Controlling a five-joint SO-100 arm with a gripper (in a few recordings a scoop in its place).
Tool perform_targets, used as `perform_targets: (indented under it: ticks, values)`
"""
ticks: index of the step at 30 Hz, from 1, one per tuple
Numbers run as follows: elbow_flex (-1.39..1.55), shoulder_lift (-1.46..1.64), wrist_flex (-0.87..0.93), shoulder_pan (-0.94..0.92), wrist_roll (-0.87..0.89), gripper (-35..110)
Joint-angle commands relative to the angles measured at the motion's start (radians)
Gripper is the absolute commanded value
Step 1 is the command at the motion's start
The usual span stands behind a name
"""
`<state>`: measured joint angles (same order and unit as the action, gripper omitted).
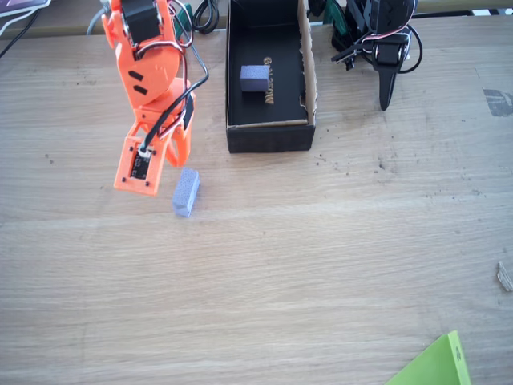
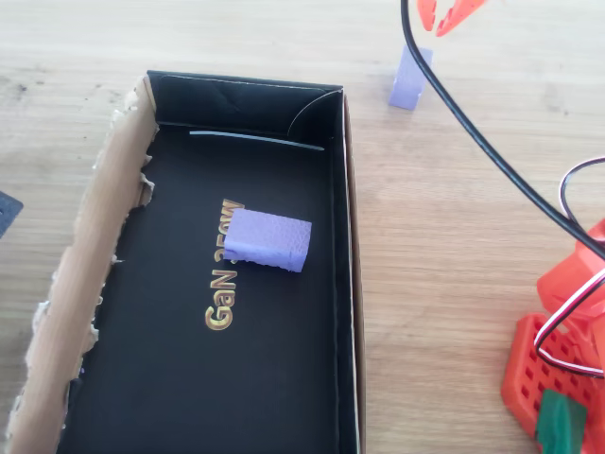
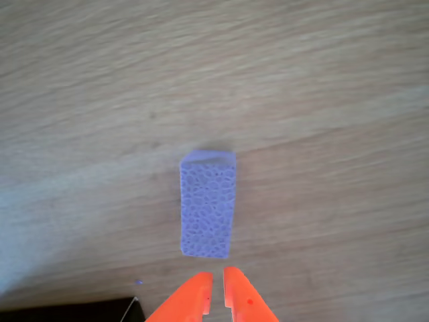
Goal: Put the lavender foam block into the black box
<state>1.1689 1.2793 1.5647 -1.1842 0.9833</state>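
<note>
Bench: pale wood-grain bench [image 1: 321,265], wide bare stretch in front of and to the right of the arm in the fixed view; a green sheet corner [image 1: 437,365] at the bottom right edge.
Black box: the black box [image 1: 268,136] sits at the back of the bench, just right of the arm in the fixed view; low walls, a torn raw brown cardboard edge [image 2: 85,284] along the right side in the overhead view, gold lettering on its floor.
In the box: a shorter lavender block [image 2: 268,239] lies on the floor, partly over the lettering.
Lavender foam block: the lavender foam block [image 3: 208,206] lies flat on the bare bench outside the box, well apart from its near wall; elongated, pale lavender-blue, pitted foam surface.
Fingers: orange fingers [image 3: 216,295], tips nearly touching with only a thin slit between them, holding nothing.
Block to fingers: in the wrist view the block lies just beyond the tips, apart from them, its long axis roughly in line with them.
</note>
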Motion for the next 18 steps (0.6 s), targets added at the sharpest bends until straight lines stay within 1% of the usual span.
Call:
perform_targets:
  ticks: [1, 6, 18]
  values:
    - [-0.023, 0.044, -0.005, -0.009, -0.012, 0]
    - [-0.021, 0.046, -0.015, -0.012, -0.038, 10]
    - [-0.012, 0.064, -0.017, -0.011, -0.063, 17]
